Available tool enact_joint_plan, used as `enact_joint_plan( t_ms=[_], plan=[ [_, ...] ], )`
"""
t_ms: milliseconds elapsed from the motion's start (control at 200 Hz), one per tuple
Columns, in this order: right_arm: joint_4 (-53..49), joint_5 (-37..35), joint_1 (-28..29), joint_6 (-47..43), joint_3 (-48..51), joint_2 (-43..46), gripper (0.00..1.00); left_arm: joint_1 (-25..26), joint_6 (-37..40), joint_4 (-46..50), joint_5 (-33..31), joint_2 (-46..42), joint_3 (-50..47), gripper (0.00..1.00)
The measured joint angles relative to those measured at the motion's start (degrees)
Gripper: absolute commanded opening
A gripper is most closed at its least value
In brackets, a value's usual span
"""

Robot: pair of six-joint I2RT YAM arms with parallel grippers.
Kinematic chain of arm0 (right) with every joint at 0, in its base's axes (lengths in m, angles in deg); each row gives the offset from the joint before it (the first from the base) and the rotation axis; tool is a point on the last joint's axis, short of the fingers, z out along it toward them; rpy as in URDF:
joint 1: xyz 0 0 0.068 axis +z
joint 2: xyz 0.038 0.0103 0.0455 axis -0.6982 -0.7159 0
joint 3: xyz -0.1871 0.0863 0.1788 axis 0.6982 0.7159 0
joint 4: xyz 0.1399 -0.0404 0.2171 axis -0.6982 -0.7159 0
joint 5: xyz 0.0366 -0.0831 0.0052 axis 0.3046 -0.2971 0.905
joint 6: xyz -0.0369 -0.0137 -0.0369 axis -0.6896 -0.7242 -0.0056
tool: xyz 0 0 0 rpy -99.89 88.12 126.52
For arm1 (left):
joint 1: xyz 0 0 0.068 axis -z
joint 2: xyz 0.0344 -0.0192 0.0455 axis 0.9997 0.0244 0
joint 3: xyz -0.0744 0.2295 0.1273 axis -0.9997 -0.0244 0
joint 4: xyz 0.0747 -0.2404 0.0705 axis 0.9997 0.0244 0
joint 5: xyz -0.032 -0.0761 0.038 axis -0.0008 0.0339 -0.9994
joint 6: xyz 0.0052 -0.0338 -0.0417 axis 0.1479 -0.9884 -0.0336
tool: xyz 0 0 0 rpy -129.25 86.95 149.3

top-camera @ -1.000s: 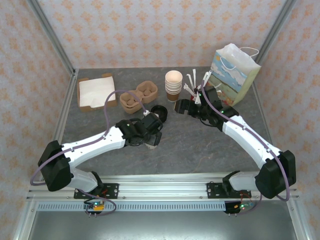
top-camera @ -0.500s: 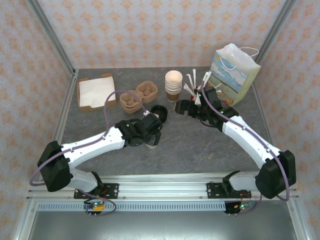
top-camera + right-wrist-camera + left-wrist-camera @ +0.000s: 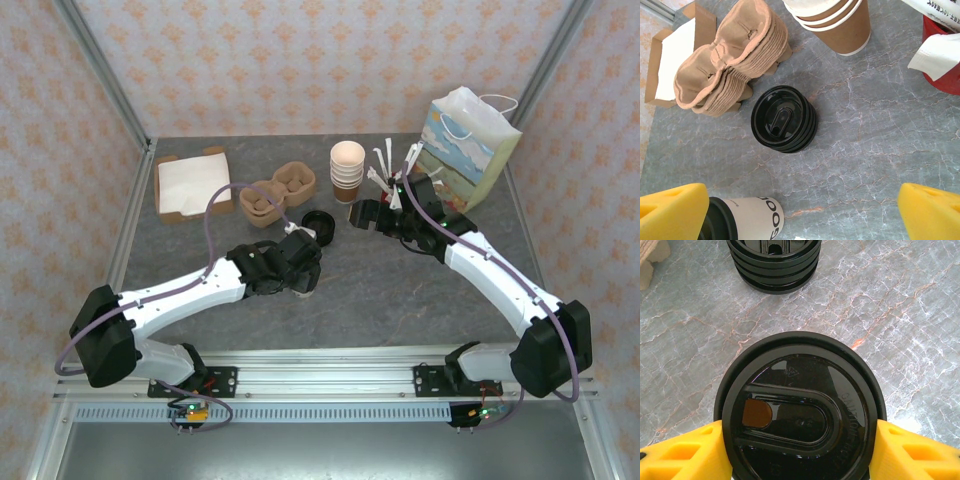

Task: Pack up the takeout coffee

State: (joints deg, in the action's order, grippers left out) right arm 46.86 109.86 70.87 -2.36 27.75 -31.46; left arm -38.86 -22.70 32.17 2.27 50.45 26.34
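Nearest, mid-way across the grey marbled tabletop [image 3: 400,300]: takeout coffee [image 3: 800,412], a small pale paper cup with black lettering under a round black plastic lid, standing upright. Pinched from both sides just above the lid rim by the yellow fingers [image 3: 680,455] of the left gripper [image 3: 800,452]. Probably light, thin-walled, prone to denting and to shedding the lid. Cannot tell whether filled. Best held on the body with gentle pressure, kept level, never lifted by the lid. Beyond, right gripper [image 3: 802,200] spread wide, nothing between. Farther: stack of black plastic lids [image 3: 784,119], brown pulp carriers [image 3: 730,55], then printed white paper gift bag [image 3: 472,150], presumably the destination.
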Motion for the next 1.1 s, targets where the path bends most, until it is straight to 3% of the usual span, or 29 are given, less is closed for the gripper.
enact_joint_plan(
  t_ms=[636,1101],
  plan=[
    [0.0,0.2,0.0,0.0,0.0,-0.7,0.97,0.1,1.4,2.3,-0.7,4.0,4.0,0.58],
    [0.0,0.2,0.0,0.0,0.0,-0.6,0.97,0.1,1.4,9.1,0.9,4.9,8.4,0.72]
  ],
)
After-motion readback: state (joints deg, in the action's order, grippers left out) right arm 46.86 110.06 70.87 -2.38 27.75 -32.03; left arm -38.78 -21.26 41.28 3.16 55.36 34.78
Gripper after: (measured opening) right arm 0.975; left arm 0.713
